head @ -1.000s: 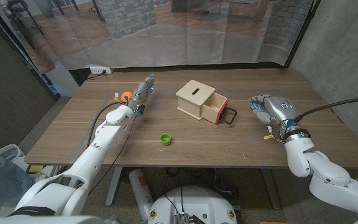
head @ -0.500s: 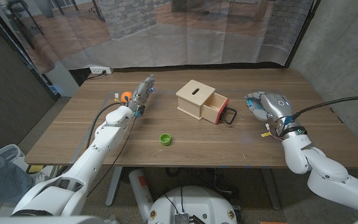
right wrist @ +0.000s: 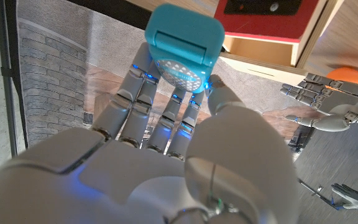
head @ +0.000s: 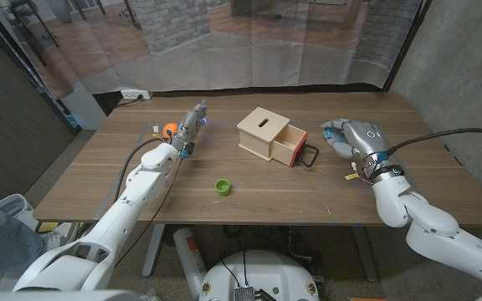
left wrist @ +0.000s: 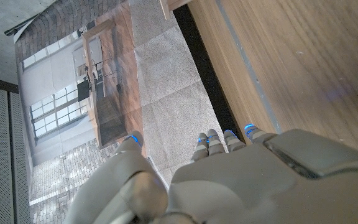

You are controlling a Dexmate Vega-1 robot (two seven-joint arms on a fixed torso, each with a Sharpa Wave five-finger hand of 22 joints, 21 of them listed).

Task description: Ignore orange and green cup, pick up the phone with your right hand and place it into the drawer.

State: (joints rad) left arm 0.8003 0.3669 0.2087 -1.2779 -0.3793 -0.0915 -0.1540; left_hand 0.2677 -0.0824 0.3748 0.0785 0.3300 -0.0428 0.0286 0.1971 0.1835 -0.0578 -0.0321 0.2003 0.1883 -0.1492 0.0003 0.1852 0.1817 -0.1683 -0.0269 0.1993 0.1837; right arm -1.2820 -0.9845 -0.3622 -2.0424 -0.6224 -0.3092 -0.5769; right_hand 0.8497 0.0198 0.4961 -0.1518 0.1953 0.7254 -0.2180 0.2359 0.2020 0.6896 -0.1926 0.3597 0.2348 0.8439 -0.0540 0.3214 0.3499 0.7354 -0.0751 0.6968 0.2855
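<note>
My right hand (head: 354, 138) holds a teal phone (right wrist: 182, 46) at its fingertips; the phone's edge (head: 331, 131) peeks out on the hand's drawer side. The hand hovers just right of the wooden box (head: 262, 128), whose drawer (head: 289, 148) stands pulled out, with a red front (right wrist: 272, 7) and a black handle (head: 310, 156). A small gap separates the phone from the handle. My left hand (head: 191, 125) is at the table's back left with its fingers stretched out and nothing in it. It lies beside the orange (head: 169, 128).
A small green cup (head: 222, 186) sits in front of the box, nearer the table's front edge (head: 224, 221). My left hand (right wrist: 328, 115) and the orange (right wrist: 344, 73) also appear past the drawer in the right wrist view. A pale curtain hangs behind the table.
My right hand has carried the phone leftwards, closer to the drawer's handle. The left arm, cup and orange have stayed put.
</note>
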